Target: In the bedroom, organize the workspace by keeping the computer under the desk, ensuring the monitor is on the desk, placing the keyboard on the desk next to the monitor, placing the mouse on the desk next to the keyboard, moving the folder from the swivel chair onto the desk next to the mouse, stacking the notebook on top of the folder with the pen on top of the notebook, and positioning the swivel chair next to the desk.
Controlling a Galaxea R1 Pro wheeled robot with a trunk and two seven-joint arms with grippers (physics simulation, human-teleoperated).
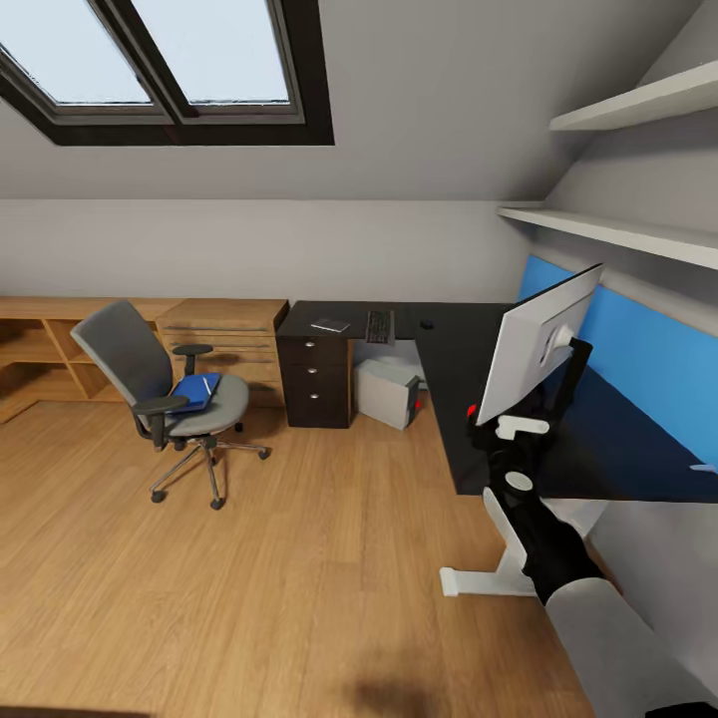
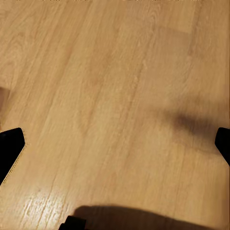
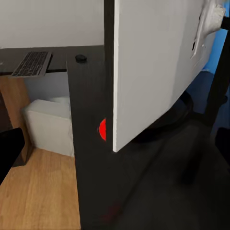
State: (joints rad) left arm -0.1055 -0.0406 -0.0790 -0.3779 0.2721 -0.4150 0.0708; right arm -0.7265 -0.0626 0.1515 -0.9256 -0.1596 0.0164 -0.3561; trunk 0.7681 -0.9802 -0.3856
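1. Head view: the right gripper (image 1: 519,424) is reaching over the near wing of the black L-shaped desk (image 1: 454,344), right at the wide flat monitor (image 1: 538,344), whose pale back is facing the camera. Judgement: the monitor step is in hand; next the screen likely needs settling upright on the desk. Whether the fingers are clamping the monitor's stem, I cannot tell.
2. Head view, further off: the slim dark keyboard (image 1: 379,326), the small black mouse (image 1: 427,323) and the thin dark grey notebook (image 1: 330,325) are lying on the far wing. The light grey computer tower (image 1: 387,392) is sitting under the desk. The grey swivel chair (image 1: 160,394) is standing well apart on the wooden floor (image 1: 249,578), carrying the bright blue folder (image 1: 194,391) with a thin white pen (image 1: 206,385) on it.
3. Left wrist view: the left gripper (image 2: 117,143) is hanging over bare floor, fingers spread wide, holding nothing.
4. Right wrist view: the monitor's edge is looming close above the desk top, with the keyboard, mouse and tower beyond; jaw spacing is unclear.
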